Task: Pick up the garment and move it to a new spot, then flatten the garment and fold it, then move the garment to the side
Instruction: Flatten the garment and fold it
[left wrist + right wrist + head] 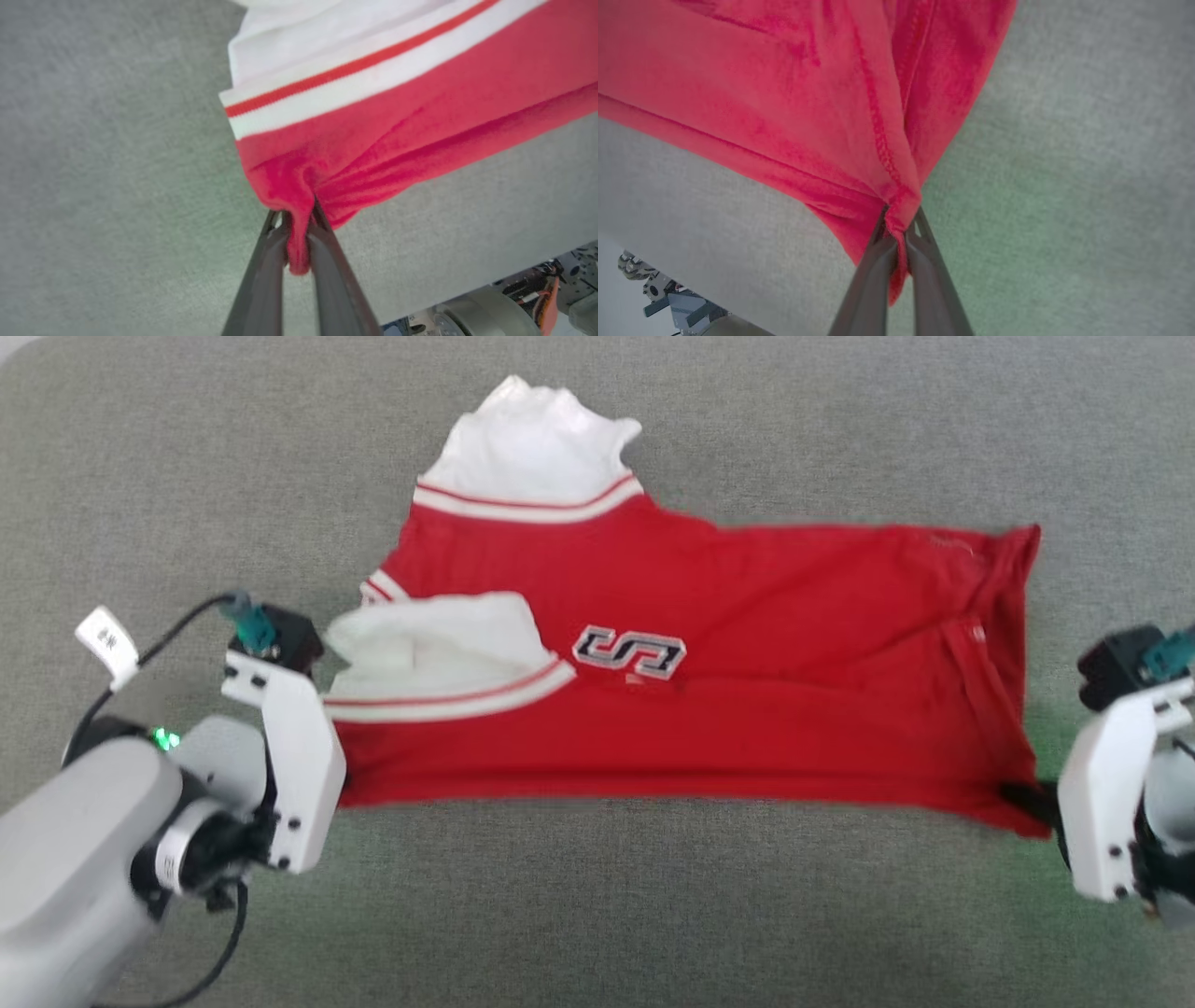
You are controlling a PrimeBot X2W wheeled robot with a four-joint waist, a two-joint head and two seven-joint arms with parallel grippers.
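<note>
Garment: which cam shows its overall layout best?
Head view: the whole garment shows, spread over the grey surface. Left wrist view shows the corner pinched in the left gripper; right wrist view, the seamed corner in the right gripper.

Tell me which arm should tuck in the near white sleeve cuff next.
Left, probably: the left gripper pinches the near corner of the red jersey right beside that cuff, while the right gripper pinches the hem corner at the opposite end.
</note>
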